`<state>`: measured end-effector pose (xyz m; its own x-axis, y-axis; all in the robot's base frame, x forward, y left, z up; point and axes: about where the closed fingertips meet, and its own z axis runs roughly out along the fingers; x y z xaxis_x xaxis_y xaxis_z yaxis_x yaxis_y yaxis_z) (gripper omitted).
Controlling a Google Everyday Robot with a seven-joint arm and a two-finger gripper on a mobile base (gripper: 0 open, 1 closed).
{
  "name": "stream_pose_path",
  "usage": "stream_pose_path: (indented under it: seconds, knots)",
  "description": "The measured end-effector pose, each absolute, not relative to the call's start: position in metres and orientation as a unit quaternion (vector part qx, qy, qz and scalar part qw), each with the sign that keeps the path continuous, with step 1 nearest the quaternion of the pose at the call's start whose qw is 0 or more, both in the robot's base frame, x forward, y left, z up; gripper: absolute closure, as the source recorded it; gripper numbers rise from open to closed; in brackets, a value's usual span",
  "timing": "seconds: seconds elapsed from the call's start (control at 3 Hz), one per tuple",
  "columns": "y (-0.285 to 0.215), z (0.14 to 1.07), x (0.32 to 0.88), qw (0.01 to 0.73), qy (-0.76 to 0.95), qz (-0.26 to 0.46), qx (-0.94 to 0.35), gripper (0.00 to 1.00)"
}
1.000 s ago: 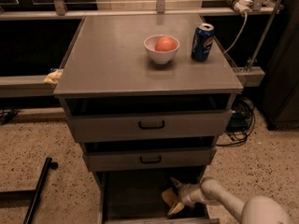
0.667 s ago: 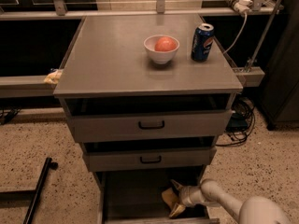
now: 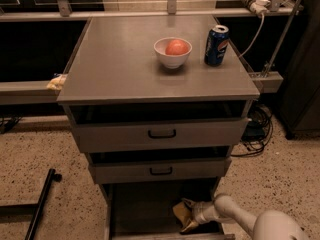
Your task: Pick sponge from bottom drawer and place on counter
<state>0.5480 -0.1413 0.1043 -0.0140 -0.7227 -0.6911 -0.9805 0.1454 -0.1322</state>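
Observation:
The yellow sponge (image 3: pixel 180 213) lies in the open bottom drawer (image 3: pixel 140 209), at the right side of its grey floor. My gripper (image 3: pixel 189 215) reaches into the drawer from the lower right. Its fingers sit against the sponge's upper and lower edges, still closing on it. The sponge is low in the drawer, slightly tilted. The counter (image 3: pixel 120 64) is the flat grey top of the cabinet, well above the gripper.
On the counter stand a white bowl (image 3: pixel 172 52) holding an orange fruit and a blue soda can (image 3: pixel 216 45), both towards the back right. Two shut drawer fronts (image 3: pixel 161 133) overhang the bottom drawer. A cloth wad (image 3: pixel 56 82) lies on the left rail. A black bar (image 3: pixel 40 204) lies on the floor at left.

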Motion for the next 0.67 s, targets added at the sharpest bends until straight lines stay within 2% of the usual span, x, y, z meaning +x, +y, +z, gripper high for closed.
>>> stream_pose_path:
  seconds: [0.67]
  knots:
    - [-0.137,0.116,0.549,0.326,0.686,0.190,-0.622,0.69]
